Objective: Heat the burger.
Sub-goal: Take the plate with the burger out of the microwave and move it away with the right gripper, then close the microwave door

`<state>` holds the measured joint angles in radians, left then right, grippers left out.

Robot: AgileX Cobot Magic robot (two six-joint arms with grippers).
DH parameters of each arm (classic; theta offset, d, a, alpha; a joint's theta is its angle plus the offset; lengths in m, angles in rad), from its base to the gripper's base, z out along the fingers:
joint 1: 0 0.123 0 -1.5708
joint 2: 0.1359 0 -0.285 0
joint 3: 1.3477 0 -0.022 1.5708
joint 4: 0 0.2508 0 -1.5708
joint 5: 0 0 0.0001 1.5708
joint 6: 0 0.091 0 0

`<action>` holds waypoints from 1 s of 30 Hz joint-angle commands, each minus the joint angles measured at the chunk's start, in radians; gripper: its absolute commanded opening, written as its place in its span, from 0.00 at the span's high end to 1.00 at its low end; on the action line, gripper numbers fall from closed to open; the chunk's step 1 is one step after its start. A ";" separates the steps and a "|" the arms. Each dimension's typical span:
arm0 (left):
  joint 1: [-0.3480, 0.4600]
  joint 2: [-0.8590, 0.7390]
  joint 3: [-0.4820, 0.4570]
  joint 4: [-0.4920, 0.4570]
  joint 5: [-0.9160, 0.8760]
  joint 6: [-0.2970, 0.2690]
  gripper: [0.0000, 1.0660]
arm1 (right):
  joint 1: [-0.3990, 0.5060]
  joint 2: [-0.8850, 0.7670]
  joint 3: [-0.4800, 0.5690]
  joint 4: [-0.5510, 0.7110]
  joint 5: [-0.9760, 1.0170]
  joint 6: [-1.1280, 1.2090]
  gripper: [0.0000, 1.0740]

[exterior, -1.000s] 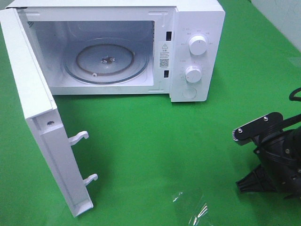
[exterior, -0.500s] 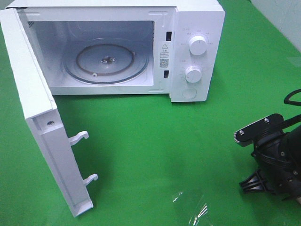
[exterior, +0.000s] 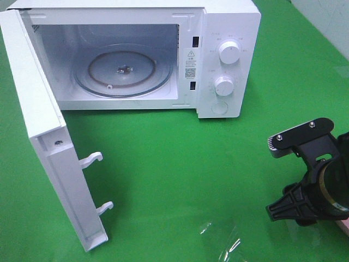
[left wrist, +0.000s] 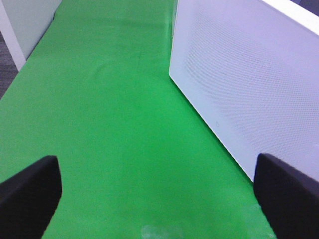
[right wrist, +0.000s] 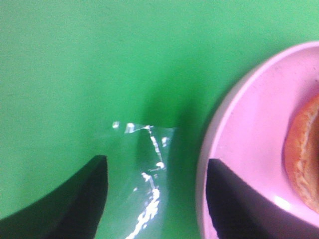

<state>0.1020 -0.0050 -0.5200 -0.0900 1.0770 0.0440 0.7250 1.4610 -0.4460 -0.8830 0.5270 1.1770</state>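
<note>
Since a second earlier, the black right gripper (right wrist: 154,199) had risen a little and parted its fingers, holding nothing, one finger over the round pink plate (right wrist: 239,149). On that plate sat one glossy golden-brown burger (right wrist: 304,154), beside one crinkled clear plastic film (exterior: 221,237). Farther off stood one white microwave (exterior: 229,22), door (exterior: 49,147) open, glass turntable (exterior: 122,70) bare. The left gripper (left wrist: 159,199) was spread wide, empty.

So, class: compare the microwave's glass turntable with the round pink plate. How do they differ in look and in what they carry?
The clear glass turntable is see-through; the round pink plate is opaque. The turntable sits inside the open white microwave and carries nothing; the plate lies on the green cloth and carries the golden-brown burger, only partly in view. Both are round and lie flat.
</note>
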 commanded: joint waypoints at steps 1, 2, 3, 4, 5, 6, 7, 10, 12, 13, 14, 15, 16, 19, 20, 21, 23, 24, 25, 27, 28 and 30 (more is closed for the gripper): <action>0.003 -0.016 0.003 -0.007 -0.007 -0.003 0.09 | 0.000 -0.115 -0.005 0.153 -0.009 -0.228 0.42; 0.003 -0.016 0.003 -0.007 -0.007 -0.003 0.09 | 0.000 -0.178 -0.005 0.244 -0.022 -0.342 0.40; 0.003 -0.016 0.003 -0.007 -0.007 -0.003 0.09 | 0.000 -0.178 -0.005 0.244 -0.022 -0.342 0.40; 0.003 -0.016 0.003 -0.007 -0.007 -0.003 0.09 | 0.002 -0.227 -0.005 0.333 -0.025 -0.444 0.37; 0.003 -0.016 0.003 -0.007 -0.007 -0.003 0.09 | 0.002 -0.227 -0.005 0.333 -0.025 -0.444 0.37; 0.003 -0.016 0.003 -0.007 -0.007 -0.003 0.09 | 0.002 -0.265 -0.005 0.427 -0.022 -0.543 0.33; 0.003 -0.016 0.003 -0.007 -0.007 -0.003 0.09 | 0.002 -0.265 -0.005 0.427 -0.022 -0.543 0.33; 0.003 -0.016 0.003 -0.007 -0.007 -0.003 0.09 | 0.002 -0.306 -0.005 0.535 -0.021 -0.670 0.29; 0.003 -0.016 0.003 -0.007 -0.007 -0.003 0.09 | 0.002 -0.325 -0.005 0.587 -0.021 -0.729 0.28; 0.003 -0.016 0.003 -0.007 -0.007 -0.003 0.09 | 0.002 -0.337 -0.005 0.627 -0.020 -0.773 0.29; 0.003 -0.016 0.003 -0.007 -0.007 -0.003 0.09 | 0.002 -0.337 -0.005 0.627 -0.020 -0.773 0.29; 0.003 -0.016 0.003 -0.007 -0.007 -0.003 0.09 | 0.002 -0.349 -0.005 0.649 -0.013 -0.794 0.29; 0.003 -0.016 0.003 -0.007 -0.007 -0.003 0.09 | 0.002 -0.349 -0.005 0.649 -0.013 -0.794 0.29; 0.003 -0.016 0.003 -0.007 -0.007 -0.003 0.09 | 0.002 -0.368 -0.005 0.654 -0.003 -0.797 0.29; 0.003 -0.016 0.003 -0.007 -0.007 -0.003 0.09 | 0.002 -0.403 -0.005 0.651 0.006 -0.797 0.29; 0.003 -0.016 0.003 -0.007 -0.007 -0.003 0.09 | 0.002 -0.403 -0.005 0.651 0.006 -0.797 0.29; 0.003 -0.016 0.003 -0.007 -0.007 -0.003 0.09 | 0.002 -0.457 -0.005 0.651 0.014 -0.797 0.29; 0.003 -0.016 0.003 -0.007 -0.007 -0.003 0.09 | 0.002 -0.526 -0.005 0.651 0.029 -0.797 0.29; 0.003 -0.016 0.003 -0.007 -0.007 -0.003 0.09 | 0.002 -0.526 -0.005 0.651 0.029 -0.797 0.29; 0.003 -0.016 0.003 -0.007 -0.007 -0.003 0.09 | -0.001 -0.645 -0.005 0.651 0.069 -0.797 0.29; 0.003 -0.016 0.003 -0.007 -0.007 -0.003 0.09 | -0.001 -0.645 -0.005 0.651 0.069 -0.797 0.29; 0.003 -0.016 0.003 -0.007 -0.007 -0.003 0.09 | -0.001 -0.712 -0.005 0.649 0.118 -0.797 0.29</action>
<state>0.1020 -0.0050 -0.5200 -0.0900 1.0770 0.0440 0.7250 0.7710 -0.4450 -0.2350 0.6220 0.3930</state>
